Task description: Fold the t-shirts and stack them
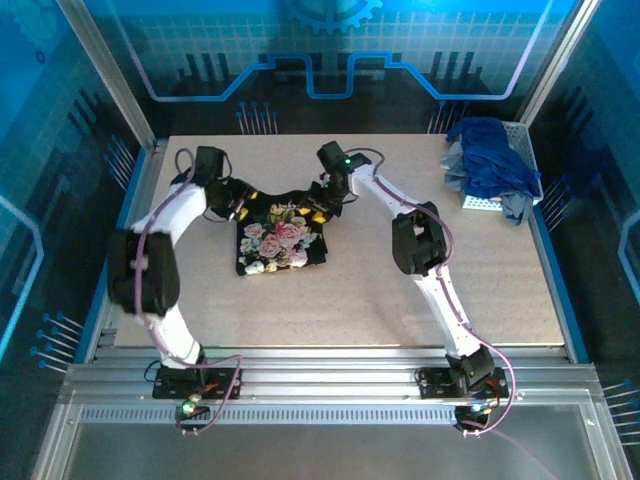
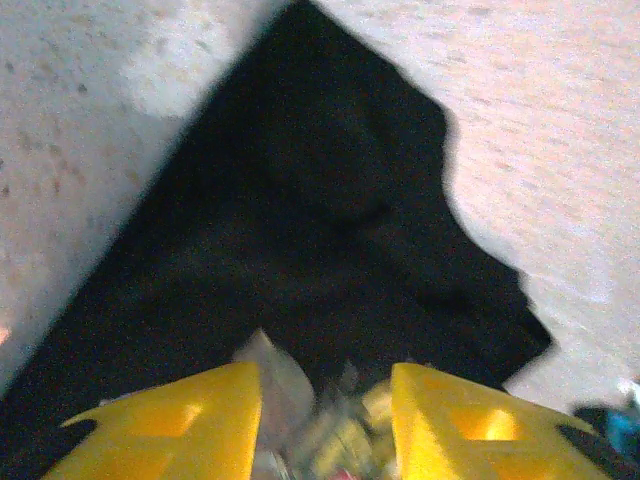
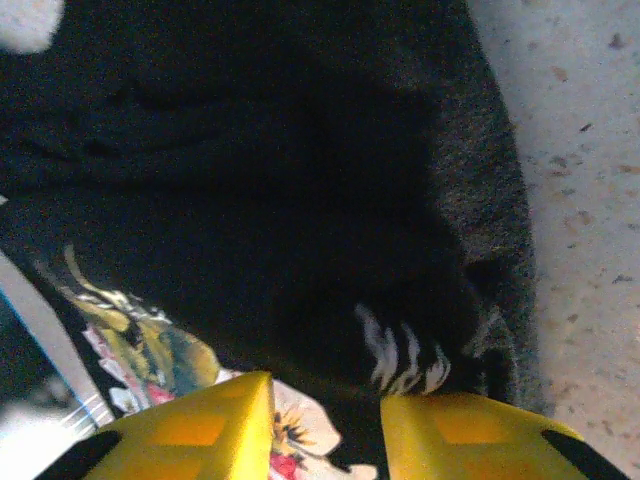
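Top external: folded shirt (image 1: 283, 240), left gripper (image 1: 245, 205) at its 10 o'clock corner, right gripper (image 1: 318, 207) at 2. Both jaws spread; lift clear vertically, sparing the fold.

White mesh basket (image 1: 478, 203) on speckled table (image 1: 400, 300), well right of right gripper (image 1: 316, 211); blue panels (image 1: 330, 40) beyond.

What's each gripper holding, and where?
Nothing. The left gripper and right gripper are at the far edge of the black t-shirt, jaws parted, cloth between them; neither pinches it.
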You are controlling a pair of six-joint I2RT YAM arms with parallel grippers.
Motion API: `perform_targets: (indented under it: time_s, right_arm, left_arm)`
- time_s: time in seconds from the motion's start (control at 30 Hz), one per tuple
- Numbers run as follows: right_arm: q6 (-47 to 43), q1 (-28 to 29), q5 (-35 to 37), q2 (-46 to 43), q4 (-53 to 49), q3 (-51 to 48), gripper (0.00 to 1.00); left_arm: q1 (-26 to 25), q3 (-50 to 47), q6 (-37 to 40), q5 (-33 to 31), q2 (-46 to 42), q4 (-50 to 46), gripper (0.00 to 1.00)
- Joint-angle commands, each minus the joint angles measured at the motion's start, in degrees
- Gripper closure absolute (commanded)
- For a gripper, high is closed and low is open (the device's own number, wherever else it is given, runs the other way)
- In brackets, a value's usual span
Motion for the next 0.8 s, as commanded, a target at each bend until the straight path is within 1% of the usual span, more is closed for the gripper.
perform_targets:
  time_s: [0.0, 0.07, 0.1, 0.17, 0.2, 0.3, 0.33, 0.4, 0.5, 0.63, 0.7, 0.77]
  right_arm:
    - [0.7, -2.9, 0.0, -12.2, 1.1, -7.0, 0.52]
    - [0.4, -4.5, -0.5, -19.8, 5.0, -15.1, 0.47]
    - [0.6, -5.3, -1.8, -24.0, 8.2, -20.5, 0.46]
    - [0.9, -6.7, -5.5, -31.4, 16.1, -30.6, 0.44]
    - [1.2, -7.2, -8.4, -35.6, 22.0, -36.6, 0.43]
    - [2.9, -7.9, -13.5, -46.6, 35.6, -51.5, 0.40]
    - [3.3, -8.0, -13.8, -49.6, 37.7, -55.0, 0.40]
    - [4.6, -8.3, -13.7, -55.5, 40.3, -61.6, 0.40]
    - [6.6, -8.7, -13.8, -61.3, 42.0, -68.4, 0.40]
    - [5.0, -9.4, -14.6, -64.7, 38.9, -70.6, 0.40]
    - [5.0, -9.9, -14.9, -65.7, 38.0, -71.4, 0.40]
    - [5.3, -10.4, -15.1, -66.6, 37.9, -72.2, 0.40]
  left_arm:
    - [-9.5, -12.4, -17.1, -6.4, -15.2, 1.5, 0.47]
    - [-16.2, -20.5, -28.6, -11.5, -20.6, 6.1, 0.47]
    - [-20.0, -24.5, -34.7, -15.1, -22.6, 10.0, 0.47]
    - [-26.4, -30.7, -43.9, -22.8, -24.2, 17.1, 0.45]
    - [-29.1, -32.5, -46.7, -26.5, -23.9, 20.4, 0.45]
    - [-33.1, -34.4, -53.1, -33.6, -21.5, 24.7, 0.41]
    - [-33.9, -34.9, -54.2, -35.4, -20.7, 26.3, 0.41]
    - [-34.6, -36.1, -56.9, -36.7, -18.4, 30.0, 0.41]
    - [-35.2, -37.6, -60.3, -38.5, -15.2, 33.8, 0.41]
    - [-34.9, -39.3, -62.2, -40.6, -11.0, 40.8, 0.46]
    - [-34.3, -39.3, -62.4, -38.8, -8.4, 43.5, 0.50]
    - [-34.3, -38.7, -62.5, -38.2, -7.0, 43.1, 0.50]
